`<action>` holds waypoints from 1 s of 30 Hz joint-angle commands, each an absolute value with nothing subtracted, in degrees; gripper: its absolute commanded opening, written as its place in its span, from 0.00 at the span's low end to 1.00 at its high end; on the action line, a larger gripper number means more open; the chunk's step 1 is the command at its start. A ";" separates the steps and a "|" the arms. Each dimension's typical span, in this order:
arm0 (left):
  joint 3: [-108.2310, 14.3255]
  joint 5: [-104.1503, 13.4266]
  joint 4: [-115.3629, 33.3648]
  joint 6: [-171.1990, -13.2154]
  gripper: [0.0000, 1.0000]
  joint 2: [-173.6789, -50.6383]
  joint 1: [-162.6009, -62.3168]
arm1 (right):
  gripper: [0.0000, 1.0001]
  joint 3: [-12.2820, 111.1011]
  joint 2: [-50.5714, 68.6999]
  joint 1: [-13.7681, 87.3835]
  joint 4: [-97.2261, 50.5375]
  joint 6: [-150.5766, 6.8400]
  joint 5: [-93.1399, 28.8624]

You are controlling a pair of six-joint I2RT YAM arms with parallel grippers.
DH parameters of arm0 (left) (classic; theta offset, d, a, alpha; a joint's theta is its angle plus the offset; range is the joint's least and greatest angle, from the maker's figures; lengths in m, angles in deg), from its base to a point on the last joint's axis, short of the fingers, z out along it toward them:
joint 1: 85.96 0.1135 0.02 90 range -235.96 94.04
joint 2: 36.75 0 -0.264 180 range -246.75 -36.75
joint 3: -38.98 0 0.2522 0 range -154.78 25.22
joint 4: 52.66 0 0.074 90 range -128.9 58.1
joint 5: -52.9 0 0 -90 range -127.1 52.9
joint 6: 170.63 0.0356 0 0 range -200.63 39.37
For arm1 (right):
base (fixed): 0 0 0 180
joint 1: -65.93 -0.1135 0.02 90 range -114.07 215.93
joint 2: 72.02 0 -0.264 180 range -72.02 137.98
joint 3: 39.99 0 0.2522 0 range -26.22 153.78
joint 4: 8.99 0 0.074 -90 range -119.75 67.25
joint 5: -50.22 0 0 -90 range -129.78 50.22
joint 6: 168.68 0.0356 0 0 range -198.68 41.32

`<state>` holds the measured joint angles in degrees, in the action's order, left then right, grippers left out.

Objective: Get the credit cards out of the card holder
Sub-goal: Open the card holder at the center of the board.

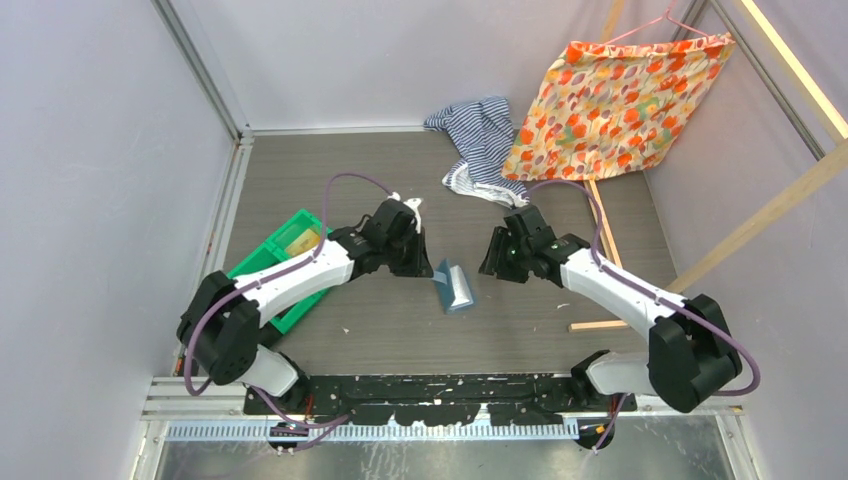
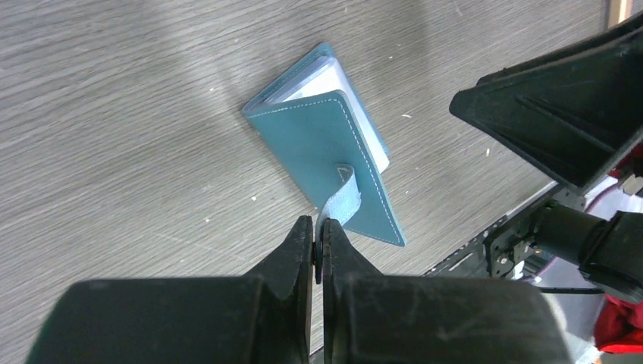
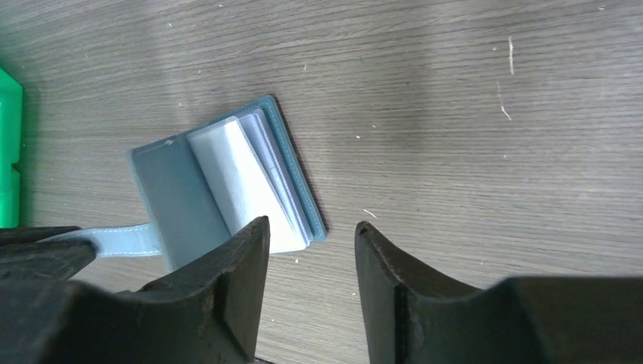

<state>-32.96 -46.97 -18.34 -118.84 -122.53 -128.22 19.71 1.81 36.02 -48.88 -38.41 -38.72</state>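
**Card holder held open by its strap.** The slate-blue card holder (image 1: 456, 287) lies part-open on the wood-grain table (image 1: 400, 335), between the two arms and to the right of the green bin (image 1: 290, 250). The left gripper (image 2: 315, 227) is pinched closed on the holder's thin closure strap (image 2: 343, 199), which tilts the top cover up off the leaves beneath. The right gripper (image 3: 312, 224) hangs just over the holder's open edge, jaws spread and nothing between them. A fan of pale leaves shows inside, taken here for the credit cards (image 3: 246, 178) — whether bare cards or sleeves cannot be told.

The holder looks light and soft. The strap allows a pull but gives no stiffness, so the wallet would probably slide or lift on the smooth table if a card were tugged. The cards appear thin, stiff and slick. The likeliest hold is a pinch across the flat faces at an exposed edge, with the cover anchored.

No brand, label or writing can be read — only pale edge stitching and a small triangular stitch at the strap's root.
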 commanded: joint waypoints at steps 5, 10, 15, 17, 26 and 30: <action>-30.72 -37.71 -8.88 -114.43 0.00 -116.84 -127.97 | 0.42 20.80 5.89 34.38 -44.91 -38.69 -35.50; -29.53 -33.39 -5.28 -114.04 0.00 -117.42 -127.88 | 0.36 21.34 8.95 33.94 -43.74 -38.78 -34.50; -30.48 -28.20 -1.03 -114.13 0.00 -119.66 -127.88 | 0.32 21.80 12.38 32.85 -42.36 -38.96 -33.52; -30.46 -27.22 -0.94 -114.20 0.00 -120.23 -127.88 | 0.31 22.05 13.35 32.21 -41.96 -39.03 -33.18; -30.55 -26.15 -1.54 -113.77 0.00 -122.84 -127.88 | 0.29 23.05 15.72 29.89 -41.03 -39.56 -32.19; -30.82 -26.44 -2.61 -113.53 0.00 -124.17 -127.88 | 0.29 23.38 16.18 28.71 -40.10 -39.58 -32.02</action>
<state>-29.74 -27.63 -1.40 -114.54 -123.27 -128.20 21.24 15.88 29.73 -42.52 -38.89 -32.88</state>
